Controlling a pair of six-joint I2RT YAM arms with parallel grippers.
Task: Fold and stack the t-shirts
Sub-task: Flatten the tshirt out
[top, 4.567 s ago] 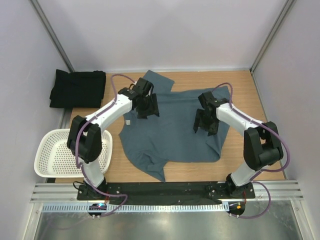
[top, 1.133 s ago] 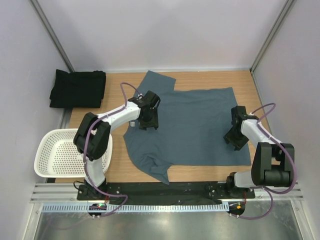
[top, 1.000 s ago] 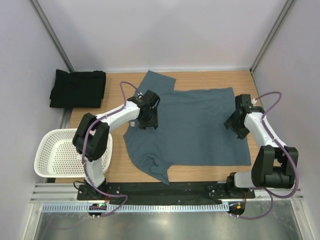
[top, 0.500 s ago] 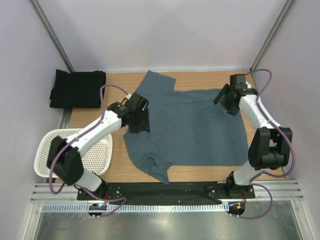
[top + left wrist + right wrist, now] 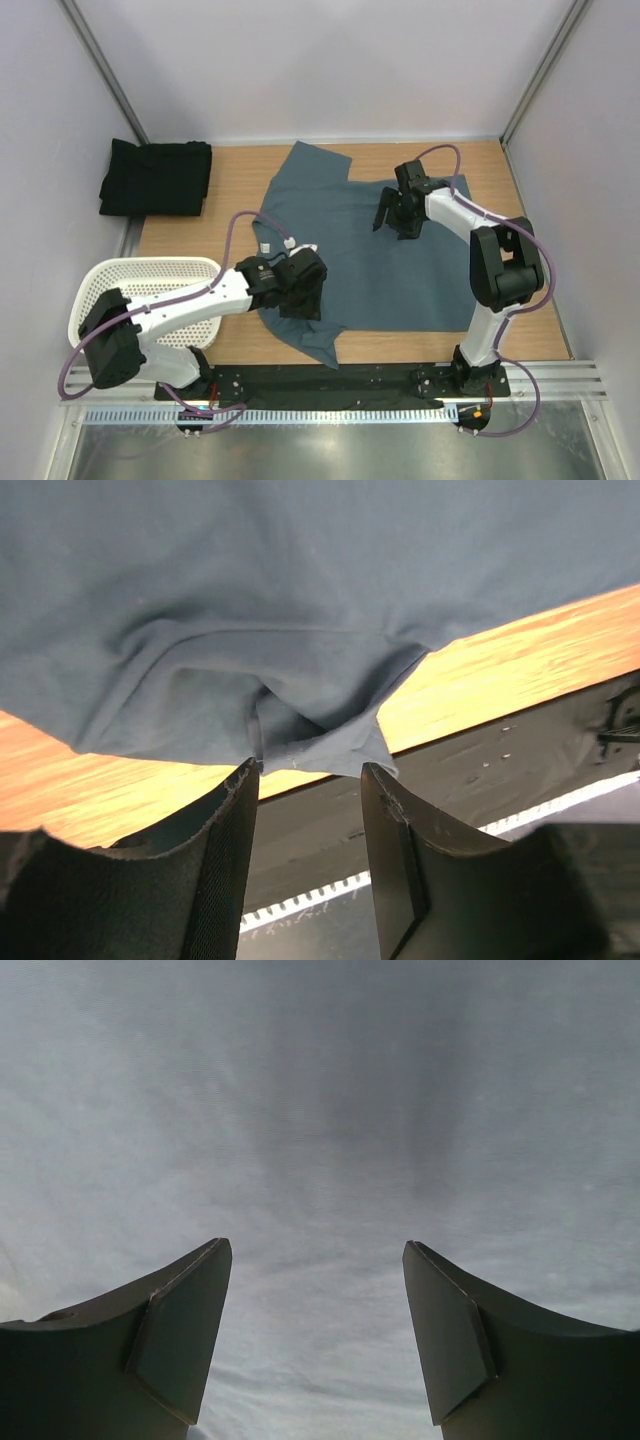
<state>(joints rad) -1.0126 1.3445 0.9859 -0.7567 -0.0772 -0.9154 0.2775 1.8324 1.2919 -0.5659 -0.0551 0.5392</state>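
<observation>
Wooden tabletop [image 5: 235, 185] beneath blue-grey t-shirt [image 5: 360, 260]; walls [image 5: 330, 70] perhaps plastic

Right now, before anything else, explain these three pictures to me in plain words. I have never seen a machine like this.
These are two robot arms bolted at the near edge of a wooden table. Each ends in a two-finger tool. The wide picture is taken from above and behind the arms. The other two come from small cameras on the wrists, looking out past each arm's own fingers.

A blue-grey t-shirt lies spread out on the table. A black t-shirt lies at the far left, and a white basket sits at the near left.

The left tool is open at the blue-grey shirt's near sleeve, by the table's edge. The cloth tip lies well below its fingertips, not clamped. The right tool is open just above the far part of the same shirt. Neither holds anything.
</observation>
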